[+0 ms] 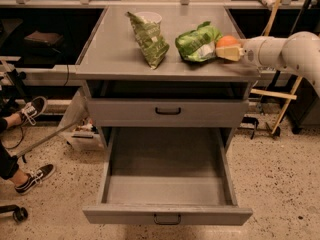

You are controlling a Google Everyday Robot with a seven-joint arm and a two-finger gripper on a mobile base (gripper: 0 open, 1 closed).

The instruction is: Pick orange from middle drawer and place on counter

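One orange [227, 40], clamped in the end effector [229, 49] at the right edge of the tabletop [115, 54], just beside a green snack bag [197, 43]. Probably firm, light and rolls easily, so I'd grip across its widest part.

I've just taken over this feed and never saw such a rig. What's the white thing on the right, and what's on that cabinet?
There is one camera, looking down at the front of a grey cabinet. The white tube at right is the robot's arm; its gripper is above the right edge of the counter, with the orange at its tip. Whether the orange is gripped I cannot tell. Two green snack bags lie on the counter. The middle drawer stands pulled open.
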